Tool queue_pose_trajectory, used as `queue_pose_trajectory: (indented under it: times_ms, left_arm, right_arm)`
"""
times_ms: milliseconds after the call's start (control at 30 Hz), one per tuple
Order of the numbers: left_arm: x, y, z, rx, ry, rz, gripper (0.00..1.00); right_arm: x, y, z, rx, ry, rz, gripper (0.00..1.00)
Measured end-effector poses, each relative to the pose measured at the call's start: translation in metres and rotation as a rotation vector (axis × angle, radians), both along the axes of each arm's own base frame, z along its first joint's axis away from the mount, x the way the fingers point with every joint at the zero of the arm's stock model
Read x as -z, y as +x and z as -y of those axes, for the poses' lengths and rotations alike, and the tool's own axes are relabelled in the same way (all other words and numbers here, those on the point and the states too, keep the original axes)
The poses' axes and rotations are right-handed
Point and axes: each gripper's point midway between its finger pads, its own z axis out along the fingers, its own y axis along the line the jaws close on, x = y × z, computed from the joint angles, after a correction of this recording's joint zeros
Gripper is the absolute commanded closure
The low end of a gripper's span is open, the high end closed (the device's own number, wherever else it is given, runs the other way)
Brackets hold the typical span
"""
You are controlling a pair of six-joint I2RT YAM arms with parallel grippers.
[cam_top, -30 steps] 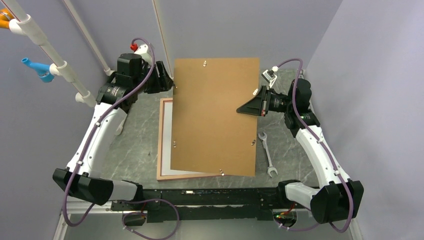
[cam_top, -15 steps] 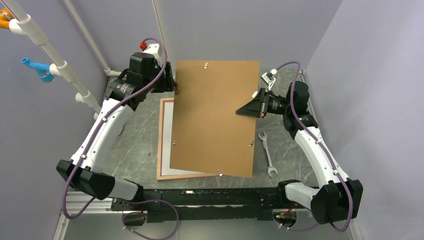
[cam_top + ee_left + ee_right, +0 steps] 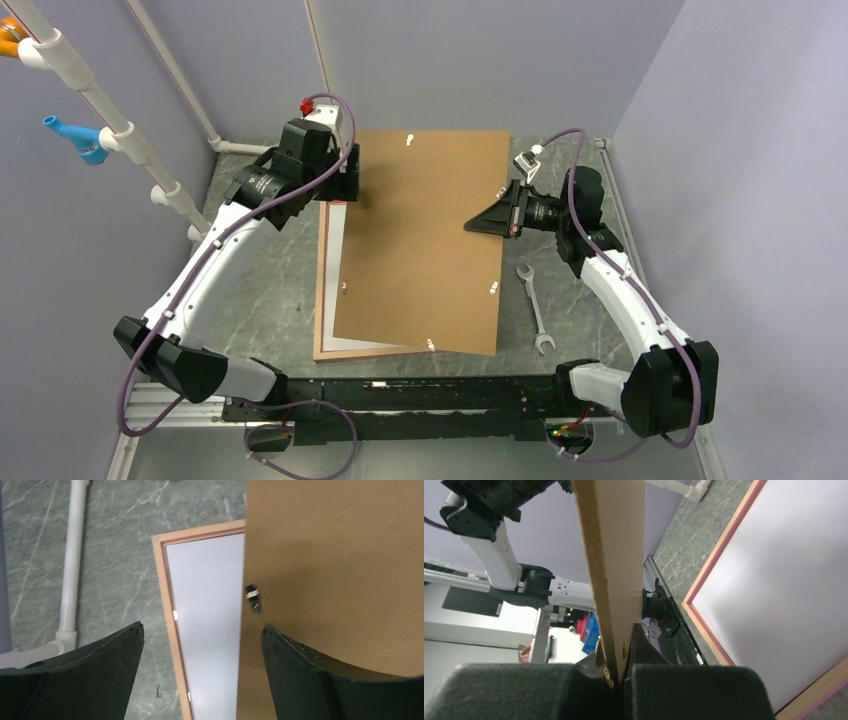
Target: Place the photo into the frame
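On the grey marbled table (image 3: 270, 290), our right gripper (image 3: 472, 224) is clenched on the right edge of the large brown rectangular backing board (image 3: 420, 240), lifted over the pinkish light-wood frame (image 3: 168, 605). The pale sheet inside looks to us like the photo (image 3: 210, 630), white back up. Our left gripper (image 3: 201, 627) hangs spread wide, grasping nothing, astride the board's left edge; we should square that edge to the frame before lowering

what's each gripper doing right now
left gripper: open, holding nothing
right gripper: closed on the edge of the brown board
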Motion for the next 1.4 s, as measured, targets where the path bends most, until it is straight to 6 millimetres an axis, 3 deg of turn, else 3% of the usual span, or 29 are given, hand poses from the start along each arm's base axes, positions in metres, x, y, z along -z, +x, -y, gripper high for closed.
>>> queue_pose_trajectory:
  times_ms: [233, 400, 567, 733, 833, 1067, 1233, 1400]
  left_arm:
    - [-0.004, -0.018, -0.023, -0.045, 0.063, -0.006, 0.09]
    - [-0.021, -0.050, -0.024, 0.057, 0.021, 0.046, 0.13]
    - [-0.036, -0.090, 0.002, 0.280, -0.063, 0.099, 0.16]
    - [-0.039, -0.137, 0.054, 0.597, -0.098, 0.113, 0.15]
    - [-0.029, -0.159, 0.078, 0.736, -0.081, 0.090, 0.13]
    - [0.007, -0.201, 0.111, 0.930, -0.006, 0.015, 0.10]
    - [0.033, -0.223, 0.124, 1.008, 0.052, -0.030, 0.10]
    - [0.053, -0.229, 0.129, 1.019, 0.118, -0.056, 0.12]
  right_arm:
    - [0.011, 0.013, -0.003, 0.023, 0.048, -0.081, 1.00]
    - [0.011, 0.022, -0.005, 0.040, 0.074, -0.119, 1.00]
    - [0.016, 0.029, -0.006, 0.056, 0.069, -0.145, 1.00]
    - [0.024, 0.037, -0.006, 0.080, 0.062, -0.190, 1.00]
    - [0.027, 0.038, -0.006, 0.087, 0.058, -0.207, 1.00]
    - [0.026, 0.041, -0.005, 0.101, 0.059, -0.213, 1.00]
    - [0.027, 0.041, -0.005, 0.102, 0.059, -0.219, 1.00]
    - [0.027, 0.041, -0.004, 0.104, 0.059, -0.222, 1.00]
